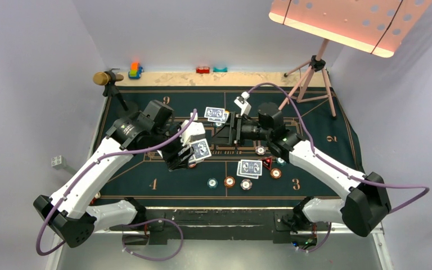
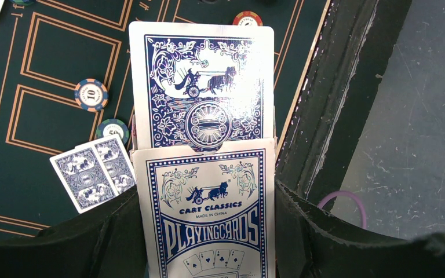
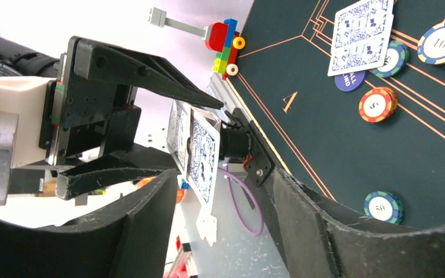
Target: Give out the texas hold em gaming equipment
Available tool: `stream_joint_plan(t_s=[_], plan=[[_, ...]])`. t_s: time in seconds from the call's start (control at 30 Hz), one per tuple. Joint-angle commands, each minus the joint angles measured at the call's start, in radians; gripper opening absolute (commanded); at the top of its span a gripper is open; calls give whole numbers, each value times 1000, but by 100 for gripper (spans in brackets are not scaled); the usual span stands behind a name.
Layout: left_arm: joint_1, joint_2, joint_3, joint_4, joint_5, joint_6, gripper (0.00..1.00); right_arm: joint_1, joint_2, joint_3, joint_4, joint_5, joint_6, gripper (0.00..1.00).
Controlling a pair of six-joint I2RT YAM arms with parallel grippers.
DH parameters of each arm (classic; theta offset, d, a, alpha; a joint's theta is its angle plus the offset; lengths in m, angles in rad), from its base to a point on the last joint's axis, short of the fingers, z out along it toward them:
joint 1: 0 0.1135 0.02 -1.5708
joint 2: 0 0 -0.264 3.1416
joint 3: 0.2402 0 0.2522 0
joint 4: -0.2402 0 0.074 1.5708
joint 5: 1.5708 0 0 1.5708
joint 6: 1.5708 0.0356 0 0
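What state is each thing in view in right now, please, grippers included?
Left gripper: shut on the box.
Right gripper: open, near the card.
Box: held, top open.
Card: half out of the box, back showing.
Card pairs: face down on the felt.
Chips: lying flat.

**Setting: robot test cell, laboratory type**

Counter [image 1: 247, 77] boxed in by plain pale walls [image 1: 34, 84]. Green card-table felt [image 1: 140, 188] laid over it. Lamp panel [image 1: 343, 19] on tripod [image 1: 318, 70], far right. Cabled left arm [image 1: 90, 174] and right arm [image 1: 326, 166] bolted at near edge.

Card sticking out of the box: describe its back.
Card: blue chariot print, white border; clearest in left wrist view.
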State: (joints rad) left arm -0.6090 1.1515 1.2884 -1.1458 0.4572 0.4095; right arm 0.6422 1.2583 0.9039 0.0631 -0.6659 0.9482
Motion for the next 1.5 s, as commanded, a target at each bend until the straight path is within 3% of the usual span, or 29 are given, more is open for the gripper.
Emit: stream_joint_plan(t_s=[0.0, 0.13, 0.3, 0.57, 0.63, 0.8, 0.97, 1.47], plan=[[3, -21, 17, 26, 23, -10, 0, 8, -21, 7, 18, 0, -9, 72], [3, -18, 20, 25, 21, -11, 0, 64, 26, 34, 57, -2, -8, 84], [4, -15, 26, 20, 23, -12, 0, 133, 133, 92, 48, -5, -18, 86], [2, -16, 25, 18, 23, -11, 0, 129, 124, 83, 47, 9, -3, 61], [2, -19, 24, 21, 24, -10, 0, 121, 106, 8, 42, 15, -3, 57], [4, -20, 23, 21, 27, -11, 0, 94, 64, 22, 55, 23, 14, 49], [4, -25, 22, 19, 25, -10, 0, 69, 36, 1, 49, 21, 19, 32], [2, -30, 12, 20, 20, -9, 0, -37, -80, 38, -100, 50, -50, 12]])
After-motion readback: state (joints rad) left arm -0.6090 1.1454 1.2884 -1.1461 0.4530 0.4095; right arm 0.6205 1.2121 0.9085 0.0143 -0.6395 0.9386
